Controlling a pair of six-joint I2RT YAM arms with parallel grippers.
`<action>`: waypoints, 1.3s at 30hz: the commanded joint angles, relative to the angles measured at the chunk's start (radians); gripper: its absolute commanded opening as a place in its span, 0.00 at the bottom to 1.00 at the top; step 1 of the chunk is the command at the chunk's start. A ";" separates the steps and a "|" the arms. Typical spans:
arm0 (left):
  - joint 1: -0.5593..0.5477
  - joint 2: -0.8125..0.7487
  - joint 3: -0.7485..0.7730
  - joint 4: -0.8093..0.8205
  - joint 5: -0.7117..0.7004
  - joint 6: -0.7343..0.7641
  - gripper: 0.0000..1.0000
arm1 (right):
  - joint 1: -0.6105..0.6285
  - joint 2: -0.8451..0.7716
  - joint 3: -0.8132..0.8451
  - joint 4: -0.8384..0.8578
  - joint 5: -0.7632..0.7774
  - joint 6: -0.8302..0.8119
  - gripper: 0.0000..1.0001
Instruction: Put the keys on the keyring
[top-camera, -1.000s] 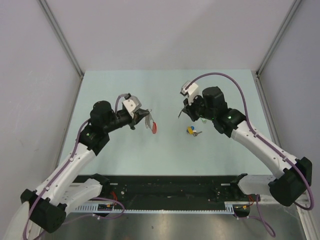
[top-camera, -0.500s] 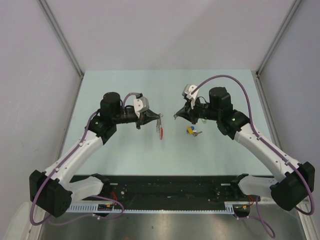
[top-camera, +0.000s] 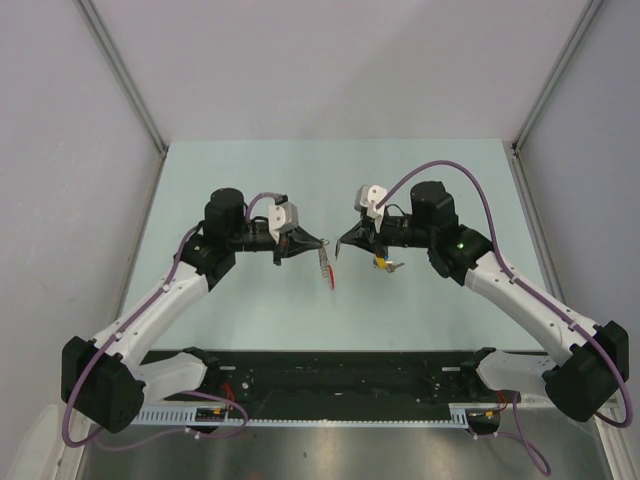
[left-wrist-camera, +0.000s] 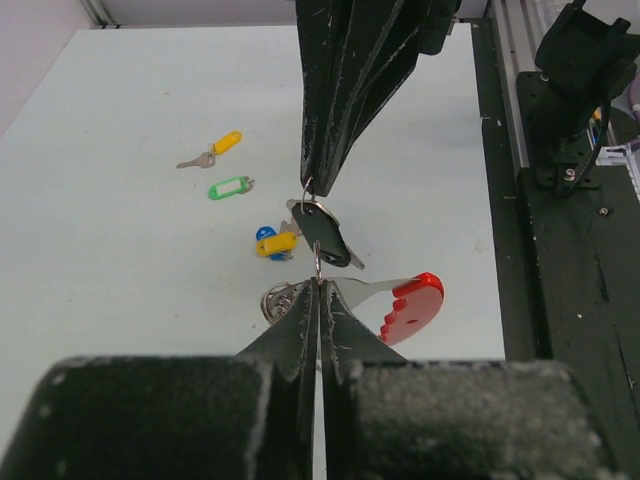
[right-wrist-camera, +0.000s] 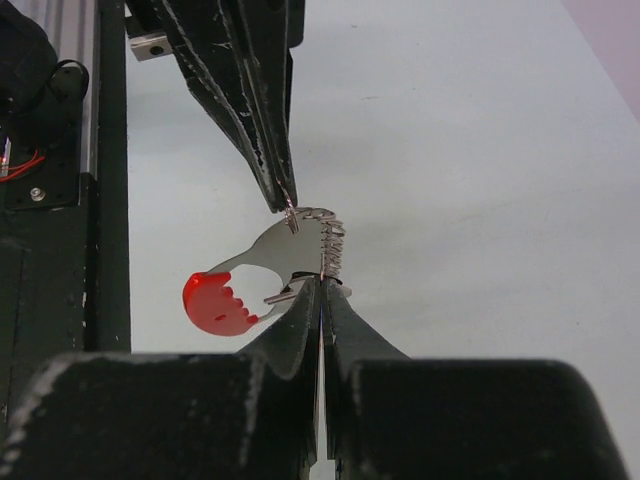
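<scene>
My left gripper (top-camera: 320, 243) and right gripper (top-camera: 341, 243) meet tip to tip above the table's middle. The left gripper (left-wrist-camera: 318, 285) is shut on the keyring (left-wrist-camera: 410, 305), whose red tag and grey chain coil (left-wrist-camera: 280, 298) hang at its tips. The right gripper (left-wrist-camera: 310, 185) is shut on the black key (left-wrist-camera: 326, 232), which hangs just short of the keyring's wire. In the right wrist view the keyring (right-wrist-camera: 215, 298) hangs between my right gripper (right-wrist-camera: 322, 282) and the left gripper (right-wrist-camera: 287, 207). The blue-and-yellow key (left-wrist-camera: 273, 241), green key (left-wrist-camera: 230, 187) and yellow key (left-wrist-camera: 216, 147) lie on the table.
The loose keys (top-camera: 381, 262) sit just under the right gripper on the pale green table (top-camera: 250, 300). A black rail (top-camera: 340, 385) runs along the near edge. Grey walls close in both sides and the back.
Both grippers have swung inward until their tips nearly touch. The keyring's red tag came right with the left gripper, and the black key came left with the right one.
</scene>
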 joint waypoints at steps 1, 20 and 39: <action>0.004 -0.016 0.000 0.014 0.053 0.056 0.00 | 0.012 -0.021 0.004 0.033 -0.059 -0.046 0.00; 0.002 -0.024 0.012 -0.088 0.078 0.177 0.00 | 0.026 -0.013 0.006 -0.024 -0.115 -0.118 0.00; 0.002 -0.027 0.015 -0.089 0.154 0.177 0.00 | 0.071 0.022 0.021 -0.054 -0.030 -0.149 0.00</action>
